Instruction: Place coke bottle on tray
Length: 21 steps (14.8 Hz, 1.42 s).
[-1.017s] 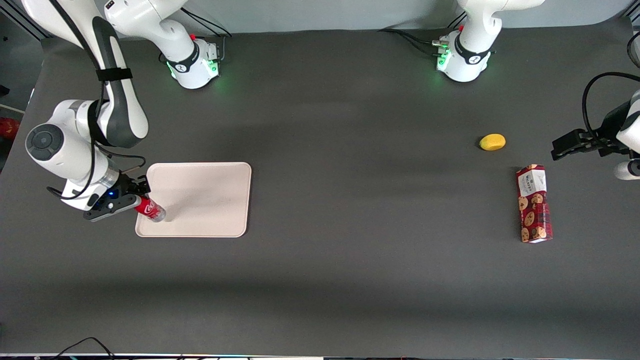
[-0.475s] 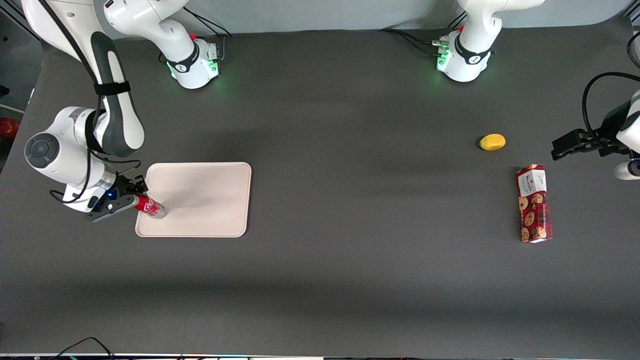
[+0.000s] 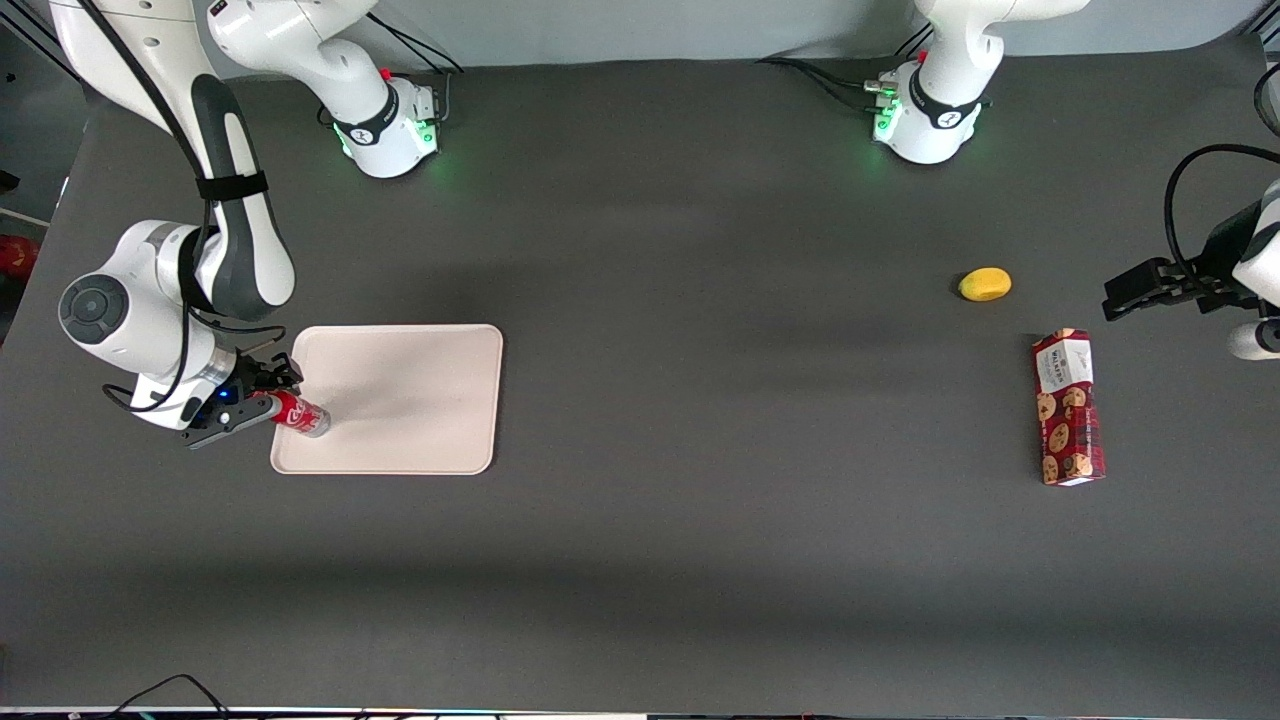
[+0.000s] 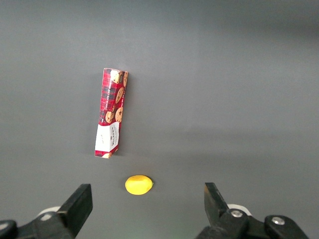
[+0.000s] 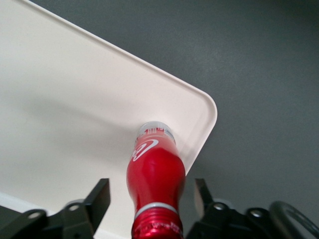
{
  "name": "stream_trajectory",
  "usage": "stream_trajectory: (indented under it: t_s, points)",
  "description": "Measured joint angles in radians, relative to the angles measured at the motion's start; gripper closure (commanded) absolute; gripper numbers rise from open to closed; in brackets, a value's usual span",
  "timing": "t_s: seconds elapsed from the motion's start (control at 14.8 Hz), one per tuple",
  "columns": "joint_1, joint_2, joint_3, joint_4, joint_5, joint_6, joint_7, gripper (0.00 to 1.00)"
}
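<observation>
A small red coke bottle (image 3: 301,414) stands on a beige tray (image 3: 410,400), its clear base planted in the tray corner nearest the front camera, at the working arm's end. In the wrist view the coke bottle (image 5: 153,184) rises between two black fingers (image 5: 99,196) set apart on either side, neither touching it. The gripper (image 3: 262,398) sits around the bottle's capped top, spread open. The right arm bends down steeply, its wrist low over the tray's edge.

Toward the parked arm's end lie a cookie box (image 3: 1068,406) and a lemon (image 3: 985,284).

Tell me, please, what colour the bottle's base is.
Clear, silvery on the coke bottle; right wrist view shows it best.
</observation>
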Motion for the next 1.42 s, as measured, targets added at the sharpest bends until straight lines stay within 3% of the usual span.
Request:
stream_trajectory:
  t_s: [0.34, 0.54, 0.81, 0.95, 1.15, 1.29, 1.42]
  points:
    - [0.001, 0.006, 0.0, 0.113, 0.008, -0.095, 0.0, 0.0]
    - [0.002, 0.003, 0.0, 0.261, 0.075, -0.268, 0.014, 0.0]
    - [0.001, -0.033, 0.018, 0.45, 0.097, -0.547, 0.3, 0.0]
    - [-0.027, -0.095, 0.098, 0.479, 0.042, -0.618, 0.445, 0.0]
    - [-0.181, -0.256, 0.365, 0.486, -0.093, -0.736, 0.674, 0.0]
    - [-0.288, -0.348, 0.475, 0.486, -0.119, -0.792, 0.721, 0.0]
    - [-0.397, -0.392, 0.508, 0.486, -0.123, -0.803, 0.714, 0.0]
